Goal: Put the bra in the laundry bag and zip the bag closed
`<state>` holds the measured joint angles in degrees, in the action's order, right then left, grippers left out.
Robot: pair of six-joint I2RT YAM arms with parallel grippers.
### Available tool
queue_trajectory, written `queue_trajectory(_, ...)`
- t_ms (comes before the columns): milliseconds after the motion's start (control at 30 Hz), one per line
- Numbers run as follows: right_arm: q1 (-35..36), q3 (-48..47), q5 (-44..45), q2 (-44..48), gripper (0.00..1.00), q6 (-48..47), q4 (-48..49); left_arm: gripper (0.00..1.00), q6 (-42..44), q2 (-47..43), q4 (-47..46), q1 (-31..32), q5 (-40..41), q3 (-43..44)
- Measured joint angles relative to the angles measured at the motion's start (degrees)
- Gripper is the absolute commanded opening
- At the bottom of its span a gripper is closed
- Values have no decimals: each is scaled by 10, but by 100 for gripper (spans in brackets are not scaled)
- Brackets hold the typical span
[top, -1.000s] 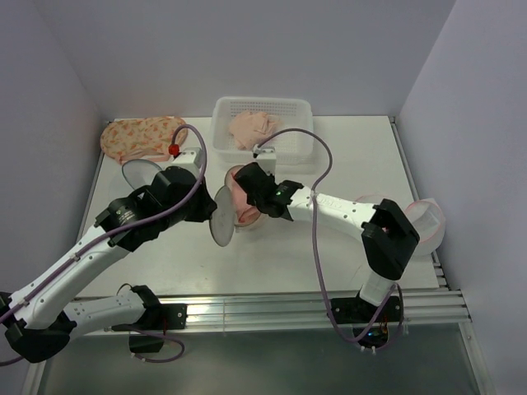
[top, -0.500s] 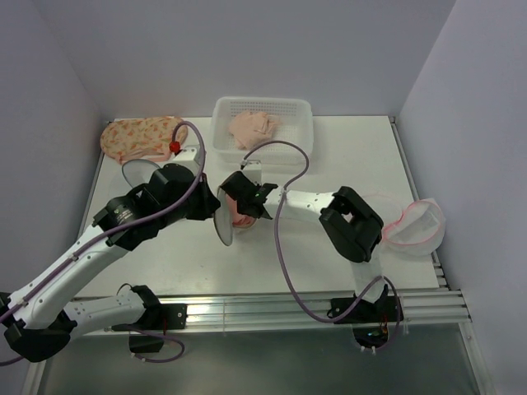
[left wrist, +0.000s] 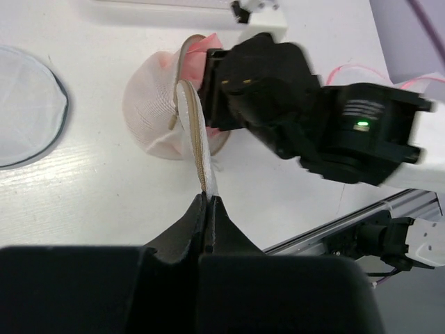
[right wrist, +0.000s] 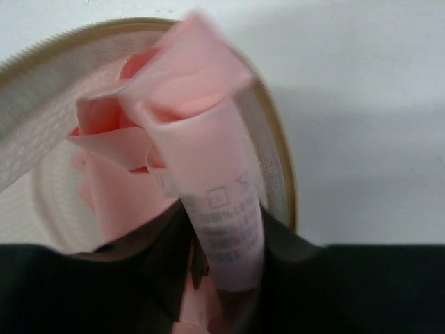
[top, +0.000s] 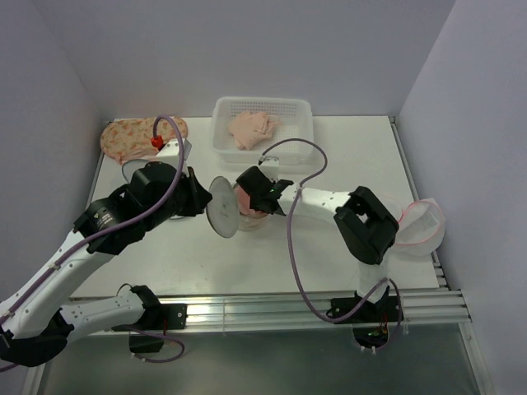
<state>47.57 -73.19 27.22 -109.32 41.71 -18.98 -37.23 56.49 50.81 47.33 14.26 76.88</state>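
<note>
The laundry bag sits at mid-table, a white mesh dome with a tan zip rim. Its round flap stands on edge. My left gripper is shut on the flap's zip rim, its fingertips pinched together in the left wrist view. The pink bra is bunched inside the bag's mouth. My right gripper reaches into that mouth. Its jaws stand apart, and the bra's band with its care label lies loose between them.
A white basket at the back holds a pink garment. A patterned orange cloth lies back left, a grey-rimmed mesh bag beside it. Another mesh bag with a pink rim lies at the right edge.
My right gripper's jaws have parted around the bra band. The left gripper has drawn the flap a little upward, and the right arm's elbow has swung back right.
</note>
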Motion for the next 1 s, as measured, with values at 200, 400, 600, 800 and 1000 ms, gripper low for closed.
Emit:
queue_trajectory(200, 0, 16, -24, 105, 72, -27, -24, 0, -1, 2, -13, 0, 2, -30)
queue_trajectory(400, 0, 15, -37, 200, 79, -39, -33, 0, 1, 12, -31, -14, 1, -46)
queue_trajectory(600, -15, 16, -27, 235, 76, -43, -43, 0, 4, 11, -47, -70, -13, -77)
queue_trajectory(800, -94, 46, -60, 233, 64, -45, -38, 0, 17, 11, -48, -129, -14, -99)
queue_trajectory(1000, -157, 26, -100, 199, 63, -59, -36, 0, 28, 8, -51, -186, -14, -134)
